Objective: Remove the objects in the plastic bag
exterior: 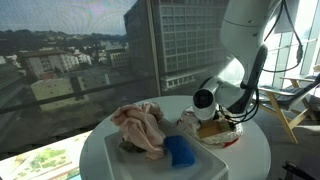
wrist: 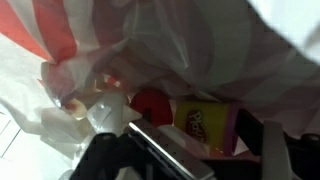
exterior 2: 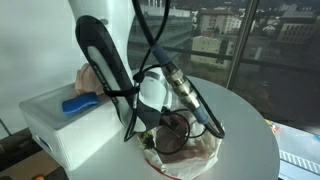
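- Gripper [wrist: 203, 140] – in the wrist view its two dark fingers [wrist: 150, 152] stand wide apart at the lower edge of the frame. A yellow packet [wrist: 205, 125] lies between them; whether they touch it cannot be told.
- Plastic bag [exterior: 222, 137] – thin film with red and white stripes, crumpled on the round white table [exterior 2: 250, 150]. It sits at lower right in an exterior view, and the gripper [exterior: 215, 122] reaches down into it.
- Red rounded item [wrist: 150, 102] – inside the bag, just left of the packet.
- Pinkish cloth [exterior: 140, 128] – bunched on a white box [exterior 2: 50, 130] at lower centre, outside the bag.
- Blue item [exterior: 180, 150] – on the same box, just beside the cloth.
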`<state>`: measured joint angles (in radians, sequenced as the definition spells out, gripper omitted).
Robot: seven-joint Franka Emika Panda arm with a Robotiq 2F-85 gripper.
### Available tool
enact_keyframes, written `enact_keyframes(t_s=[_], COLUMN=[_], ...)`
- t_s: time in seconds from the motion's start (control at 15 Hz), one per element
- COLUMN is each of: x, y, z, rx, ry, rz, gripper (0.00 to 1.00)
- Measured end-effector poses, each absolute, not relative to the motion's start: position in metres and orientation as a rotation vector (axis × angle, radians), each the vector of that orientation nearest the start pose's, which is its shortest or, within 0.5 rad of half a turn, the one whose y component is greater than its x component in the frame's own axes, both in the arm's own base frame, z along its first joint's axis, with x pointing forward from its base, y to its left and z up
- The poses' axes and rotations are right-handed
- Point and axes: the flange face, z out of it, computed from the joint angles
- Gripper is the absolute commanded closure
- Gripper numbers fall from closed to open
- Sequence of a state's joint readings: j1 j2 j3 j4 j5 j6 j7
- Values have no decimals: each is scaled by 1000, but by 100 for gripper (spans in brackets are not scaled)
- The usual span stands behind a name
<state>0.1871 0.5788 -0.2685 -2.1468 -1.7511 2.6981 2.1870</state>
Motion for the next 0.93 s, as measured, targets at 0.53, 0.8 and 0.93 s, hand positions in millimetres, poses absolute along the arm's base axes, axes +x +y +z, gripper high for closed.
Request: enact_keyframes(t_s=[0.53, 0.8, 0.93], x=[524, 524, 523], y=[-9, 1, 9], z=[116, 124, 129], rx=[-3291, -3281, -3290], ry=[879, 908, 915], rz=[-1106, -1033, -957], gripper=[90, 87, 86])
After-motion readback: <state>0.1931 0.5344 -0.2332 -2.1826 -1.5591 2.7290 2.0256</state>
